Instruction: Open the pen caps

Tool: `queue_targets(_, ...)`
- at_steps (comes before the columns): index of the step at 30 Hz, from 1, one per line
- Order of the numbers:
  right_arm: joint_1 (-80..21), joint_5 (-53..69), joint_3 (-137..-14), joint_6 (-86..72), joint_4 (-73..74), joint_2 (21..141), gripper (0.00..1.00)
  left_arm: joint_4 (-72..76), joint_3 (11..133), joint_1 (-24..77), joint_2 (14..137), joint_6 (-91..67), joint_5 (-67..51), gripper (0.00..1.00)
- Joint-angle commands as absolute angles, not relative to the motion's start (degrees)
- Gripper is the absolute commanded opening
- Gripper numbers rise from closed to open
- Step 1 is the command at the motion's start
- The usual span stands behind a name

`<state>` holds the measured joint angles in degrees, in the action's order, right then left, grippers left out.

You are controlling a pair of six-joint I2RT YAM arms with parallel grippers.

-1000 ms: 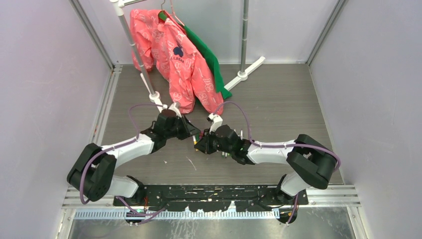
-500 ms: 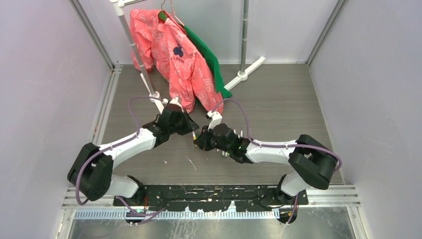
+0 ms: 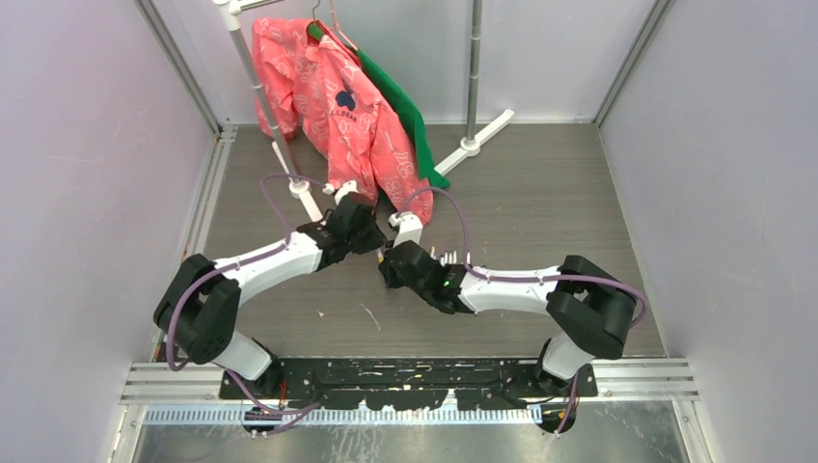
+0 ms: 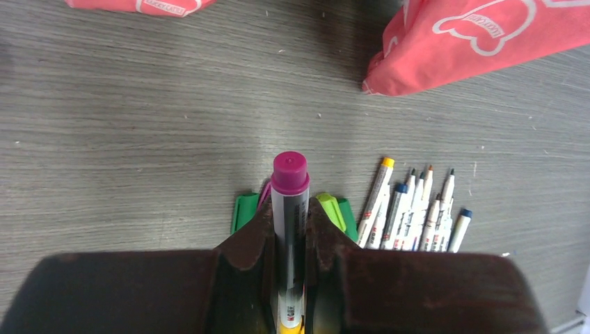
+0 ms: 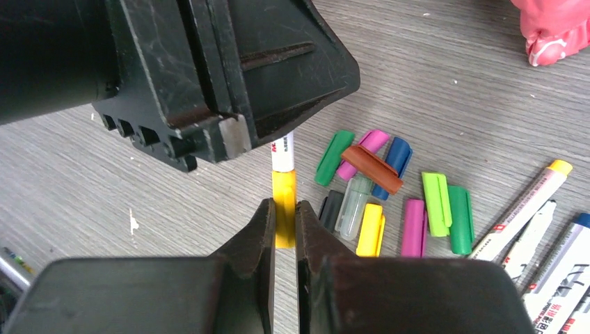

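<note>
left gripper [image 4: 290,210] clamped tight on pen barrel [image 4: 290,198]. right gripper [image 5: 284,207] pinched shut on yellow cap [image 5: 284,184] at barrel's other end. tip: pull straight along barrel, no sideways bending, left just braces. loose caps [image 5: 371,169] piled on table [image 5: 431,83] right beside.

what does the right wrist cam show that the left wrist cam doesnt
Only the right wrist view: the right claw shut on the yellow cap, plus the blue cap and brown cap in the loose pile. Only the left wrist view: the magenta end of the pen. Both: the left claw holding that pen, green caps, uncapped pens and the pink garment.
</note>
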<state>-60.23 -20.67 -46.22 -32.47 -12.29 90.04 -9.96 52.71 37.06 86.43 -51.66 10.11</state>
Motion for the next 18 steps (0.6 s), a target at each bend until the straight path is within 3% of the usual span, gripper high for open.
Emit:
queue_targets(1, -60.61, -29.35, -47.19, -34.26, 2.19, 92.04, 0.01, -7.39, 56.0, 36.9, 85.36, -51.36, 25.74, 0.0)
queue_targets(9, -60.79, -28.8, -45.67, -36.03, 0.99, 90.8, 0.01, 1.2, 52.78, 38.85, 82.19, -49.28, 26.33, 0.0)
queue_targets(18, -57.25, -12.28, -38.42, -37.43, -8.89, 81.23, 0.01, 20.72, 40.83, 38.76, 75.21, -38.16, 13.96, 0.0)
